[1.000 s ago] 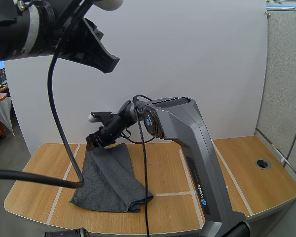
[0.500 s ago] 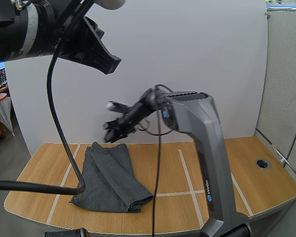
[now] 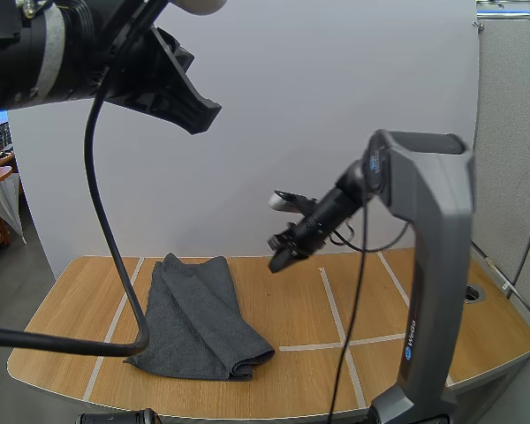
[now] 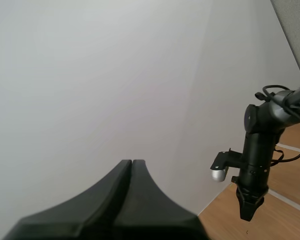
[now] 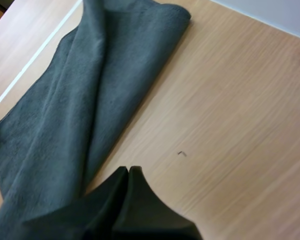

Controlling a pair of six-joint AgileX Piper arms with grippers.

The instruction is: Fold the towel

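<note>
My left jaws are pressed together into one dark wedge with nothing between them, held high above the bench (image 3: 291,300) and facing the plain white wall (image 3: 336,106); from the high view they loom large and well above the towel (image 3: 199,318). My right jaws are likewise closed tight, tip against tip, gripping nothing. They hang at the end of my right arm (image 3: 415,265), pointing down and raised off the wood, to the right of the towel and apart from it. From my left wrist I see that right arm (image 4: 255,160) standing over the bench (image 4: 225,215) with its dark tip aimed downward. The towel is dark grey and lies on the left part of the bench, doubled over on itself into a long, loosely folded strip with a rounded fold at its near end and soft creases running along its length. From my right wrist the towel (image 5: 80,110) stretches out to the left of my closed tips, its edge beside bare wood (image 5: 230,125). A pale line (image 5: 35,65) runs along the bench by the towel's far side, and a tiny dark speck (image 5: 182,153) sits on the wood near the towel's edge.
</note>
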